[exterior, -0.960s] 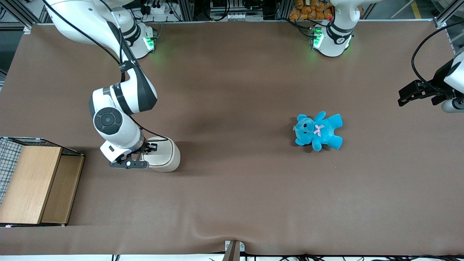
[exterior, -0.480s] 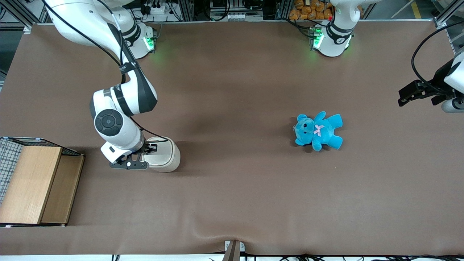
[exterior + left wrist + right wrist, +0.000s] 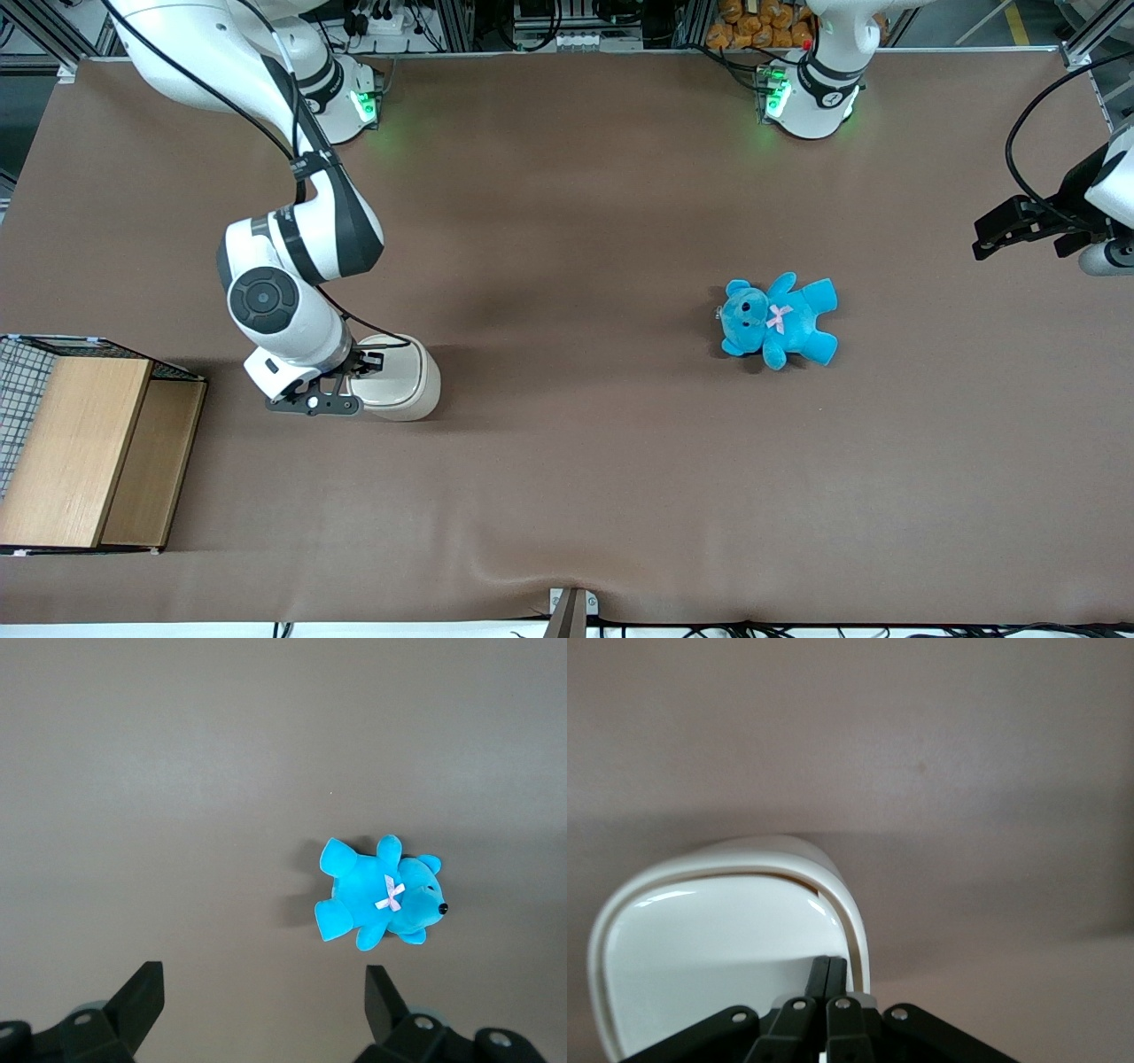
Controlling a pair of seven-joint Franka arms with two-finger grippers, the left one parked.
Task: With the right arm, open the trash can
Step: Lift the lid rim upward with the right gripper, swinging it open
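Note:
The cream-white trash can (image 3: 403, 381) stands on the brown table toward the working arm's end. The right arm (image 3: 292, 266) bends down over it, hiding part of its top. In the right wrist view the can's flat lid (image 3: 718, 948) fills the space under my gripper (image 3: 828, 967). The two black fingers are pressed together with nothing between them, and their tips rest on the lid close to its rim (image 3: 855, 930). The lid lies flat in its frame. In the front view my gripper (image 3: 359, 363) sits over the can's top.
A wooden box with wire mesh (image 3: 80, 452) stands at the table's edge at the working arm's end, close to the can. A blue teddy (image 3: 778, 321) lies toward the parked arm's end and also shows in the left wrist view (image 3: 381, 904).
The right arm's elbow has shifted very slightly. The gripper stays on the can's top and the can has not moved.

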